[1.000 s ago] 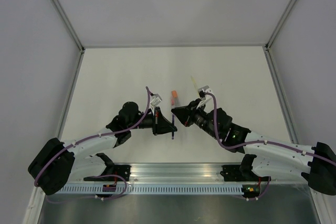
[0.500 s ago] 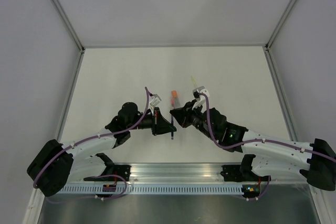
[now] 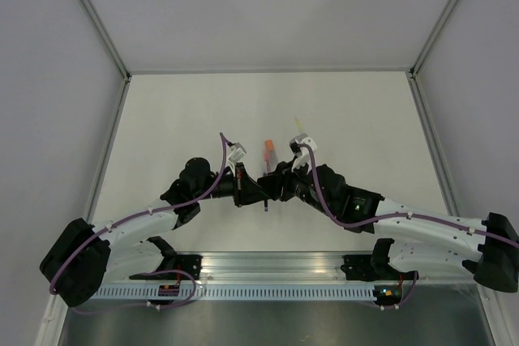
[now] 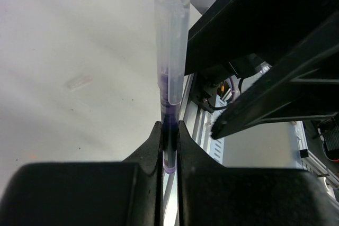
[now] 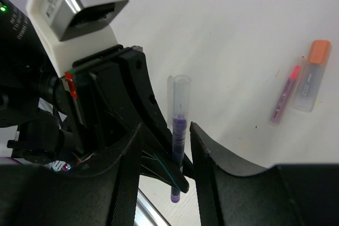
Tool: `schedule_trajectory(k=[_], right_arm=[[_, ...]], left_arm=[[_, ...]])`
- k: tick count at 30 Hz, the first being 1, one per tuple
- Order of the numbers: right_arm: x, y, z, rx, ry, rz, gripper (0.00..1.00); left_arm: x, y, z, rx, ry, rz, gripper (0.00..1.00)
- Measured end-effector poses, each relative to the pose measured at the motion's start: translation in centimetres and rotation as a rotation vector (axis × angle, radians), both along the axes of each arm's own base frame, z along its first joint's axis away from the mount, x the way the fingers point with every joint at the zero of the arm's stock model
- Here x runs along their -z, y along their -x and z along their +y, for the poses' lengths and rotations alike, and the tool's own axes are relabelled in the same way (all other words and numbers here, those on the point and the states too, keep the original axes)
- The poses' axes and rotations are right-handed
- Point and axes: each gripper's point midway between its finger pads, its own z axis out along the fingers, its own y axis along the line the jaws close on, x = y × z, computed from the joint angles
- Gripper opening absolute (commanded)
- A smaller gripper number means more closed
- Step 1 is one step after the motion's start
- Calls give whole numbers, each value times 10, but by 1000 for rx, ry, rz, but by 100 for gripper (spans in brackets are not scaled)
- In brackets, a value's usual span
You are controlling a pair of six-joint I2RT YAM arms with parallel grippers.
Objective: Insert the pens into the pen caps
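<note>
The left claw pinches the slim purple pen above the white bench, mid-scene, a clear plastic cap on its tip. The right claw straddles it, spread; a skewed retreat could drag the cap off.

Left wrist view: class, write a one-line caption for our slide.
Left tool clamps a purple pen, its upper end inside a clear cap; a small clear piece lies on the white table.
</note>
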Motion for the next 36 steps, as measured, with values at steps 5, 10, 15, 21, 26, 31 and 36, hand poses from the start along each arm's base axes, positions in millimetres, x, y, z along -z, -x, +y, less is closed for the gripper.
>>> schedule_trajectory(k=[5, 10, 15, 21, 26, 31, 36], right_arm=[[-22, -5, 2, 14, -25, -27, 52], [-39, -12, 0, 53, -27, -53, 52], [-49, -24, 3, 99, -13, -71, 50], [-44, -29, 3, 120, 19, -73, 45], [-41, -30, 1, 130, 34, -75, 44], [-44, -31, 1, 133, 39, -82, 43], [-42, -32, 2, 134, 46, -81, 42]], left_arm=[[-1, 0, 0, 0, 2, -2, 2], [-4, -1, -1, 2, 13, -15, 2], [-6, -1, -1, 2, 20, -24, 2], [-10, 0, 0, 2, 29, -34, 2], [-11, 0, 0, 2, 30, -35, 2], [-11, 0, 0, 2, 30, -35, 2], [-10, 0, 0, 2, 30, -35, 2]])
